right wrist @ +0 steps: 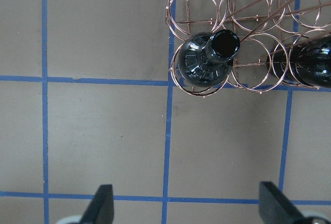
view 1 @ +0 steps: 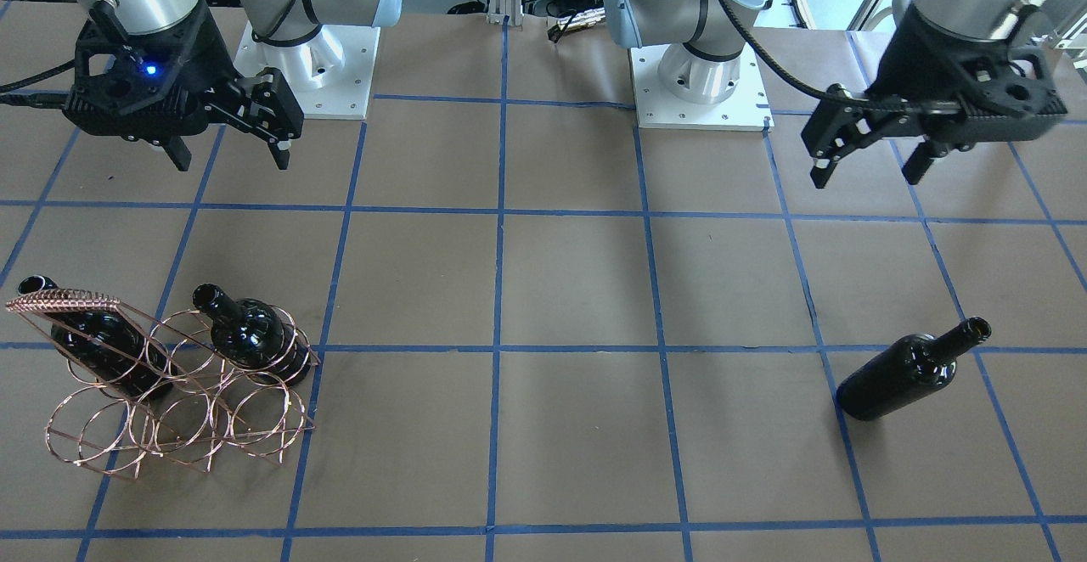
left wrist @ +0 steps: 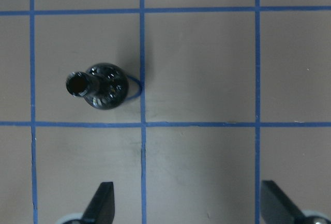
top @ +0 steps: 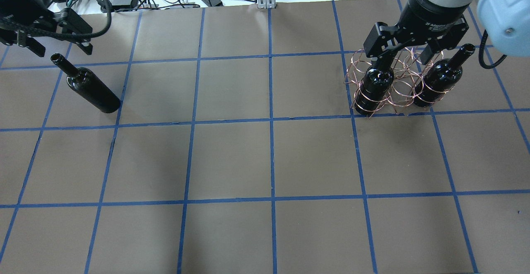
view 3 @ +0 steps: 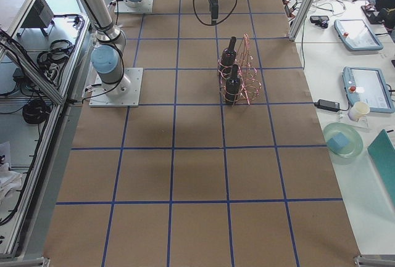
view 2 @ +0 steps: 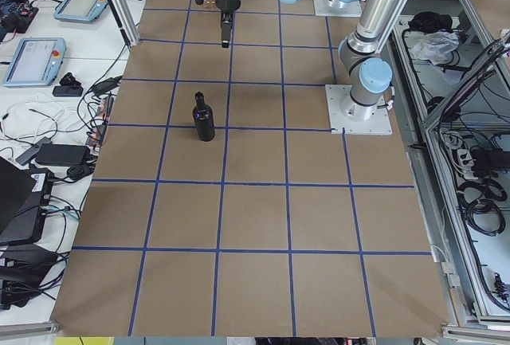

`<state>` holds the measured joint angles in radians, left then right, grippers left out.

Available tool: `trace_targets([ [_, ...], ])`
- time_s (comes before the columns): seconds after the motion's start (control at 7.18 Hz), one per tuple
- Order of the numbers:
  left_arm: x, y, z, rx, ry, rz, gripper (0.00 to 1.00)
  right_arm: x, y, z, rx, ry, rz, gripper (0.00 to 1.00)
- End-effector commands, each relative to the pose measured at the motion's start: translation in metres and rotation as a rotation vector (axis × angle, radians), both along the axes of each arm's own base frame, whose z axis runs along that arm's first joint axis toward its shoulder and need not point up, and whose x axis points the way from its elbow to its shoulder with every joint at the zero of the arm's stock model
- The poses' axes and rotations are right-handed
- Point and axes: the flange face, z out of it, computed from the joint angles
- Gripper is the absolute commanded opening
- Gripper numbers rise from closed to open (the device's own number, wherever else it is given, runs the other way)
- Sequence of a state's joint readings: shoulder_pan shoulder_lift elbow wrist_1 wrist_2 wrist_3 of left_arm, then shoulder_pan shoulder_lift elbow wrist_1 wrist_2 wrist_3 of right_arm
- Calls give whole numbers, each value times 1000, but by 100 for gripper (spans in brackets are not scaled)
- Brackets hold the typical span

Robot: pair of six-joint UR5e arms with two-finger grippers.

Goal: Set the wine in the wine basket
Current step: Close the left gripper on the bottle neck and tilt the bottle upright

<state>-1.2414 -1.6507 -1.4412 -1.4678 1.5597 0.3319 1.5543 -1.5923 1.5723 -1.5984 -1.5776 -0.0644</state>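
Wine (top: 93, 92) upright on the surface (top: 265, 158), well apart from the wine basket (view 1: 178, 392).
Long axis seemingly plumb, mouth up; left end effector (left wrist: 187, 195) and right end effector (right wrist: 186, 195) both spread, empty.

Your light is bright and even from above, leaving only soft, faint shadows on the table (top: 265, 158), while the strip past its edge at 12 o'clock in the overhead view is blown out white. Small white glints speckle the glossy shoulder of the wine (left wrist: 106, 87) and of the racked bottle (right wrist: 199, 66) in your wrist views, both sharp at centre.
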Motion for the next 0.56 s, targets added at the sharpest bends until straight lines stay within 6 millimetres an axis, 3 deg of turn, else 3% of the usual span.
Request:
trace_targets([
  [0.0,52,-48,-26,-9,11,12,100,1,0,0,0,-1,1,100],
  [0.14,73,-63,-42,9,22,33,100,1,0,0,0,-1,1,100],
  [0.42,87,-83,-60,29,29,40,100,1,0,0,2,-1,1,100],
])
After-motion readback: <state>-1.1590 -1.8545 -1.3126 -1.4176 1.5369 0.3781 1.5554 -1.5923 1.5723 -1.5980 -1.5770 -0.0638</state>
